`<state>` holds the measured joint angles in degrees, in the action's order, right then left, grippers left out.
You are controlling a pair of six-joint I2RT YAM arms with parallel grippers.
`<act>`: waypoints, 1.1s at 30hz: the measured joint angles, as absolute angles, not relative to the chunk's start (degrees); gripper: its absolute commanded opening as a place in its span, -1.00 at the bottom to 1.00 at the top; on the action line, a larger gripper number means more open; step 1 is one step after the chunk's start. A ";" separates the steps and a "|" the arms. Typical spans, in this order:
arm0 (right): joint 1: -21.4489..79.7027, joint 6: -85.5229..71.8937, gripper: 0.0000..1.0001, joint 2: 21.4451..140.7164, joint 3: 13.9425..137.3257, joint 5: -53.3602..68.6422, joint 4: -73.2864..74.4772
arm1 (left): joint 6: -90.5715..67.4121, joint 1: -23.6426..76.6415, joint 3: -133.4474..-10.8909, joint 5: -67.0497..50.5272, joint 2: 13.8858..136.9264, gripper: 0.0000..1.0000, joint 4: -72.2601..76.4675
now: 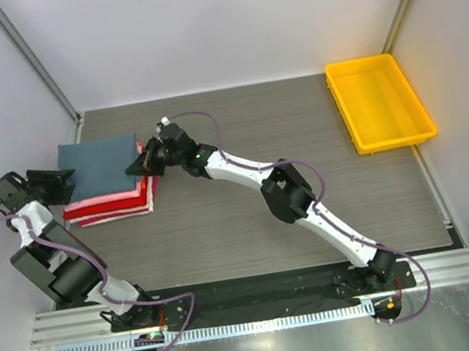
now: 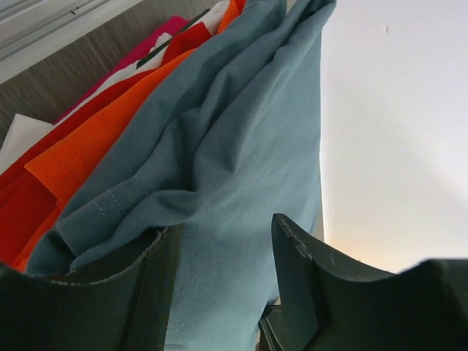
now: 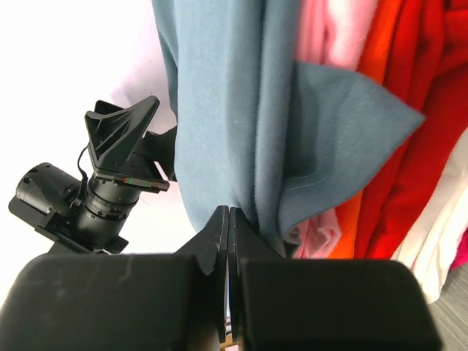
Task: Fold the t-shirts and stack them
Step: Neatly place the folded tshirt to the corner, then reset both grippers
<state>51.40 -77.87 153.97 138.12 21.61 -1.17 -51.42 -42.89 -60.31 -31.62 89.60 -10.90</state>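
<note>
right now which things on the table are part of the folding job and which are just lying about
Part of the job: blue-grey t-shirt, on top; folded pink and red t-shirts under it.
Just lying about: yellow tray, at the far right.

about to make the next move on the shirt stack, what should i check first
1. Is the blue shirt on top of the stack: ok.
2. Is the right gripper shut at the shirt's edge: ok. Whether it pinches cloth: cannot tell.
3. Does the left gripper have a firm hold: cannot tell. Its fingers are apart with blue cloth between them.
4. Are the shirt's edges tidy: not ok. A corner flap pokes out near the right gripper.
5. Is the tray away from both arms: ok.
</note>
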 measured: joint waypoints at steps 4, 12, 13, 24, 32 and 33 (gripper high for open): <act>51.27 -77.03 -0.98 153.40 137.95 22.02 -1.02 | -51.51 -43.18 -60.29 -32.86 89.34 0.09 -10.90; 50.81 -75.05 -0.61 150.61 137.27 22.31 -2.61 | -55.48 -43.53 -61.41 -34.09 82.87 0.16 -14.63; 50.70 -74.87 -0.61 149.95 136.99 22.50 -3.31 | -56.23 -43.44 -62.08 -34.13 82.04 0.16 -14.83; 47.48 -72.18 -0.42 133.73 116.77 25.87 -14.22 | -62.70 -35.51 -61.63 -33.23 76.79 0.14 -8.27; 42.59 -69.43 -0.41 121.08 96.05 27.07 -19.84 | -64.40 -36.40 -50.98 -32.18 81.84 0.12 -2.92; 42.06 -69.21 -0.42 120.20 94.48 27.11 -20.23 | -64.58 -36.36 -50.37 -32.18 82.15 0.12 -2.42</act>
